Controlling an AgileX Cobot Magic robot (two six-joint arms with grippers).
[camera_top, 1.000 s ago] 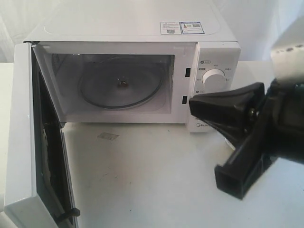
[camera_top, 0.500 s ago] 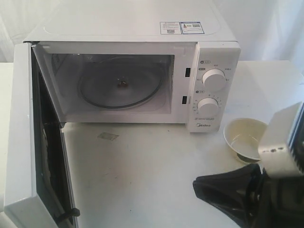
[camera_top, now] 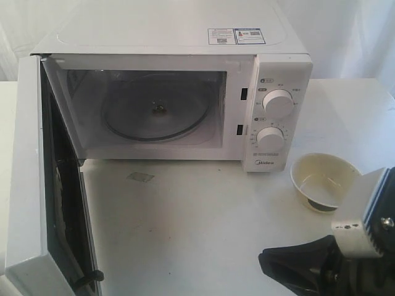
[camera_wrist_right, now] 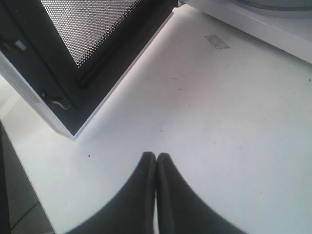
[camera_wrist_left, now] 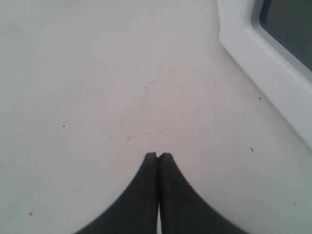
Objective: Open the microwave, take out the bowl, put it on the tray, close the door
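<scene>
Exterior view: door point(camera_top: 28, 179) of microwave point(camera_top: 173, 37) stands wide; bowl point(camera_top: 324, 180) upright on the desk point(camera_top: 197, 228), near the knob panel point(camera_top: 279, 120). Only wrist views settle grip: left hand point(camera_wrist_left: 158, 156) and right hand point(camera_wrist_right: 156, 158) both pressed together, holding nothing.

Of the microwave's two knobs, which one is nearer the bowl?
The lower knob: it sits beneath the upper knob, closer to the table where the bowl stands.
</scene>
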